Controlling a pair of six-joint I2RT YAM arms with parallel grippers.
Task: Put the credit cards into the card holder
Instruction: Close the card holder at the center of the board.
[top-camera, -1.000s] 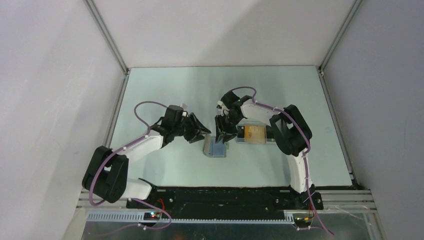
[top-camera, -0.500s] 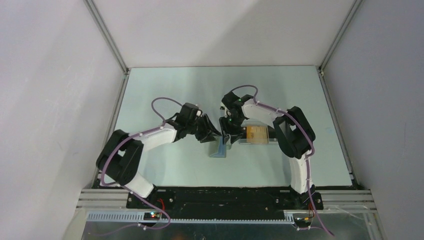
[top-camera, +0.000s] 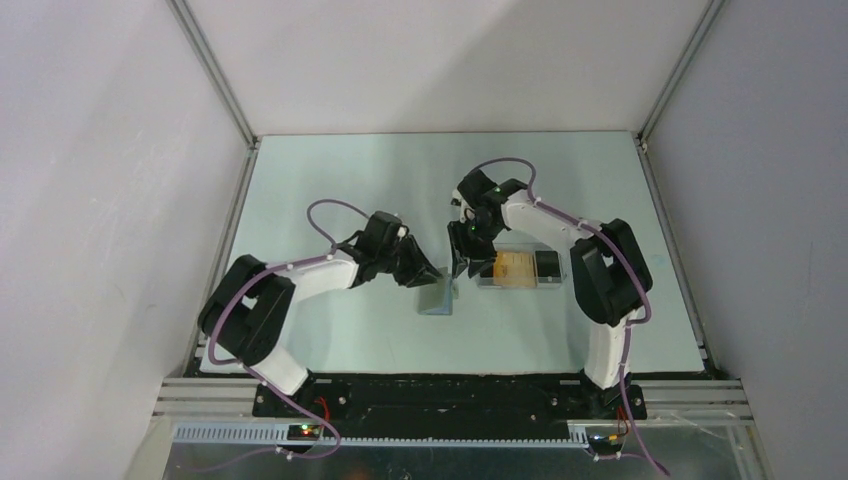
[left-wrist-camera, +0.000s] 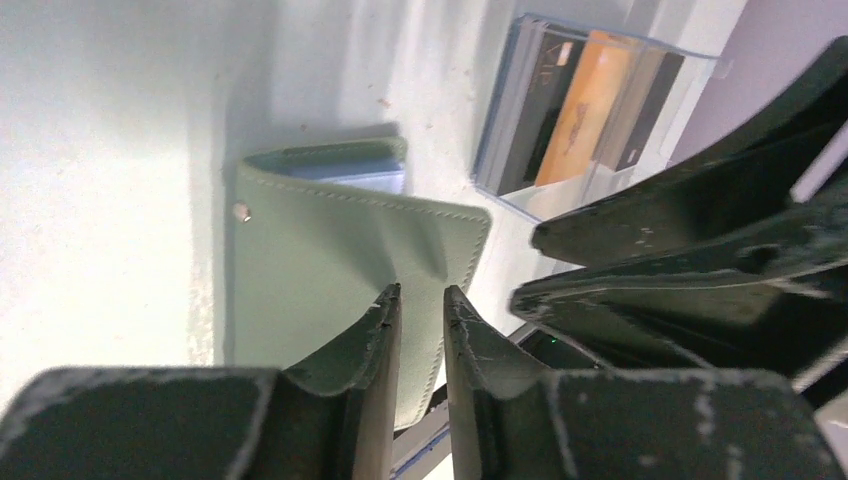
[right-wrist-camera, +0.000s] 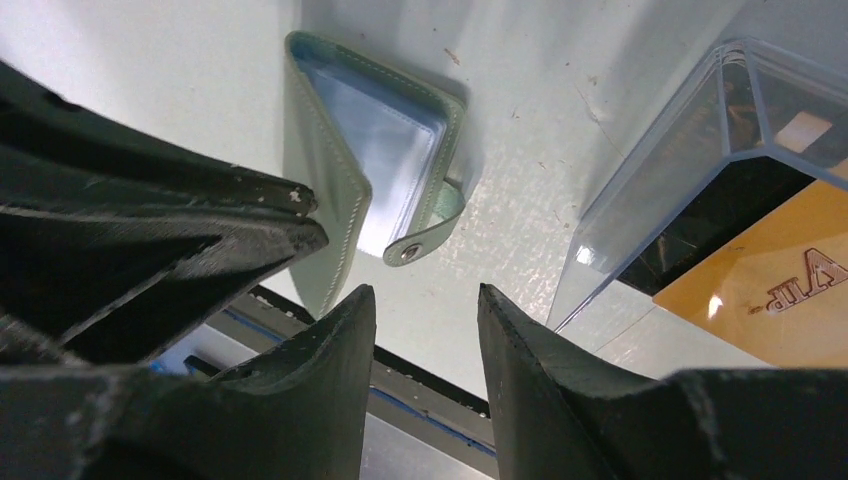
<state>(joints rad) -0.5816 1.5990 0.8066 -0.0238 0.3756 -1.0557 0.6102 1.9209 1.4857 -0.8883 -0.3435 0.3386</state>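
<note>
The grey-green card holder (top-camera: 437, 298) lies between both grippers, half open, its cover raised and the bluish inside (right-wrist-camera: 395, 140) showing. My left gripper (top-camera: 425, 271) has its jaws close together, tips against the cover's outer face (left-wrist-camera: 320, 240), which is dented there; whether they pinch it is unclear. My right gripper (top-camera: 462, 264) hangs open and empty just right of the holder, above its snap tab (right-wrist-camera: 408, 250). The credit cards lie in a clear tray (top-camera: 483, 281): an orange one (top-camera: 510, 267), a tan one and two black ones (top-camera: 547, 264).
The tray's clear wall (right-wrist-camera: 650, 170) stands close to my right fingers. The black frame rail (top-camera: 450, 385) runs along the table's near edge. White walls enclose the table on three sides.
The left arm swung right to the card holder and its jaws narrowed. The holder's cover went further over toward closed. The right gripper shifted slightly right.
</note>
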